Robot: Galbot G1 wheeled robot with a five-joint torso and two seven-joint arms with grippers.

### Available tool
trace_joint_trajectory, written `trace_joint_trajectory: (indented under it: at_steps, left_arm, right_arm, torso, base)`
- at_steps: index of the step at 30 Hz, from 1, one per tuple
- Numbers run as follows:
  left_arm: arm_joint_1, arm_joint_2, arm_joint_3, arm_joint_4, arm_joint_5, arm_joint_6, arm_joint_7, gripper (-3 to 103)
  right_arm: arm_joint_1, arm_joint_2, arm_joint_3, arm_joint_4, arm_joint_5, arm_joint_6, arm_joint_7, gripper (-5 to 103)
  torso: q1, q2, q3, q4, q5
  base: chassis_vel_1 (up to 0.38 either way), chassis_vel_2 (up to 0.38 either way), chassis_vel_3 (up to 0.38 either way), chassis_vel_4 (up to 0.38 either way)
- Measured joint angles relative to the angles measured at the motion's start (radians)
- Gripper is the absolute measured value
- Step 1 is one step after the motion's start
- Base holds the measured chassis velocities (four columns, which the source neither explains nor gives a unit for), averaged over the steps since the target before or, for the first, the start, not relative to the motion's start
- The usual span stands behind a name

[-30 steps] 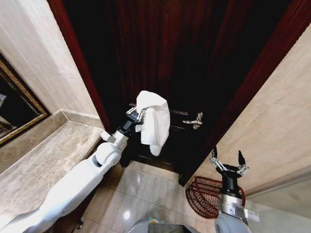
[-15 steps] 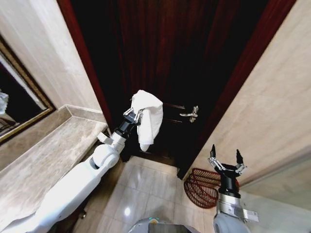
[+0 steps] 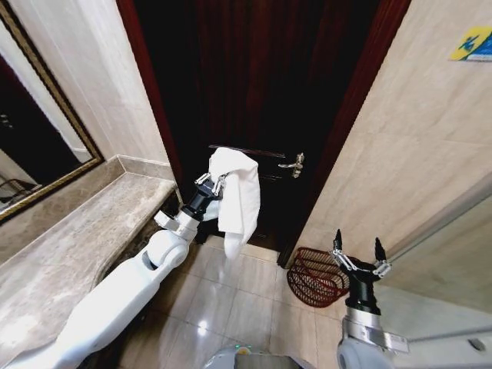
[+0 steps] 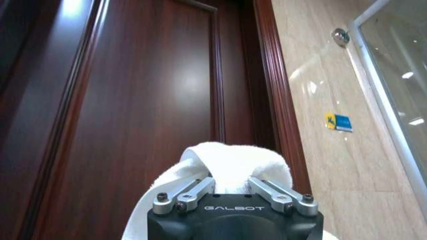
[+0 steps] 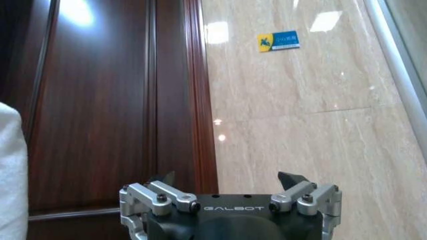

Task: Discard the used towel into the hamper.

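Left hand (image 3: 211,183) at centre of head view, arm reaching up from lower left of frame. Fingers closed on white towel (image 3: 237,197); cloth bunched over fingertips, rest hanging down in a long fold in front of dark wood door (image 3: 261,92). Towel in air, touching nothing else as far as visible. In left wrist view, same left hand (image 4: 233,186) at bottom centre, towel (image 4: 233,162) pinched between the two metal fingers (image 4: 193,192), rising as a white hump above them; jaws narrow, closed on cloth.

Right hand (image 3: 359,257) at lower right of head view, pointing up, fingers spread wide, holding nothing. In right wrist view, right hand (image 5: 229,181) at bottom centre, two dark fingertips (image 5: 291,178) well apart, nothing between; white edge of towel (image 5: 12,170) at left edge of frame.

Hamper (image 3: 315,277), round, dark red-brown wire, on tiled floor (image 3: 231,300) at lower right of centre in head view, standing upright w/ opening up, near door frame and beige tiled wall (image 3: 415,146). Right hand just beside it in frame, overlapping its right rim; contact not clear. Hamper well apart from towel, lower and to the right.

Stone counter (image 3: 69,254) at lower left, under left arm. Door handle (image 3: 294,164) right of towel. Blue-yellow sticker (image 3: 471,44) at upper right on wall.
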Motion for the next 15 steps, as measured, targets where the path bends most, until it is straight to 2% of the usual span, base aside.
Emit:
trace_joint_trajectory:
  at_steps: [6,15]
  left_arm:
    - [0.001,-0.006,0.011,0.012,0.011,0.002,0.003,7]
    - [-0.02,-0.012,0.035,0.03,0.015,0.006,0.002,7]
  right_arm:
    - [0.0,-0.001,0.005,-0.006,0.004,0.005,0.0,100]
    - [0.001,-0.001,0.011,-0.011,0.008,0.008,0.004,100]
  torso:
    - [0.0,0.0,0.0,-0.0002,0.0]
    - [-0.002,0.0,0.0,-0.0001,0.0002]
  base:
    - [-0.079,0.003,-0.009,-0.088]
    - [-0.049,-0.087,-0.09,-0.056]
